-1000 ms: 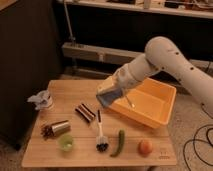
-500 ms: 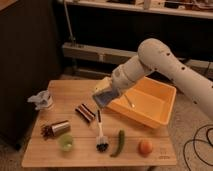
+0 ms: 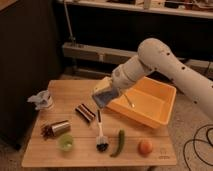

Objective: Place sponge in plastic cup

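At the near edge of the wooden table [image 3: 160, 152], the green plastic cup [image 3: 65, 142] stands upright. Nothing is seen rising above its rim, so the task is judged as not yet done: the sponge has yet to be carried over and dropped in. In the same near row, toward 3 o'clock of the cup, a dish brush [image 3: 101, 140], a green pepper [image 3: 120, 143] and an orange fruit [image 3: 145, 146] are laid out. Farther back, a dark striped block [image 3: 85, 112], taken to be the sponge though this is not certain, lies flat on the table at about 1 o'clock of the cup. The gripper [image 3: 102, 98] is poised just beyond it, the block lying at about 7 o'clock of the gripper, near but apparently apart. The gripper is closed; whether it is holding anything cannot be told. A yellow bin [image 3: 162, 112] is set behind.
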Action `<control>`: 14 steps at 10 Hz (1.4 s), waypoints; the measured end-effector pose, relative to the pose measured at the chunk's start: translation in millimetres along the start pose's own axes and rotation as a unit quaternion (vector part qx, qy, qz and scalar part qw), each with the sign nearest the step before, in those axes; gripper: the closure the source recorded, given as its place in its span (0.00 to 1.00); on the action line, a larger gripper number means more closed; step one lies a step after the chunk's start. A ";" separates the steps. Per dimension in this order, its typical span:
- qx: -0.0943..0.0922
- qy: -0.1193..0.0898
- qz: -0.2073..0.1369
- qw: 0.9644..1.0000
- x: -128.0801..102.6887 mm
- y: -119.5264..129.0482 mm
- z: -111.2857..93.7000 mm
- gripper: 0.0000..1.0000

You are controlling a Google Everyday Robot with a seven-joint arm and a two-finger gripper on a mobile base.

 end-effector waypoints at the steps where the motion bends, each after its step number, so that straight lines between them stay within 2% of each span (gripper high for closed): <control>1: -0.004 -0.002 -0.018 1.000 -0.3 -15.3 1.6 1.00; 3: -0.014 -0.008 -0.059 0.998 -3.3 -54.2 12.7 1.00; 4: -0.022 -0.015 -0.090 0.996 -5.9 -86.9 25.5 1.00; 6: -0.033 -0.033 -0.140 0.989 -7.4 -128.8 48.8 1.00; 7: -0.036 -0.047 -0.160 0.985 -10.6 -142.2 62.6 1.00; 9: -0.037 -0.077 -0.178 0.980 -15.7 -146.6 90.6 1.00; 10: -0.037 -0.097 -0.183 0.978 -18.6 -140.3 113.4 1.00; 13: -0.037 -0.132 -0.180 0.974 -27.5 -123.7 153.7 1.00; 14: -0.039 -0.137 -0.178 0.974 -31.0 -121.5 158.9 1.00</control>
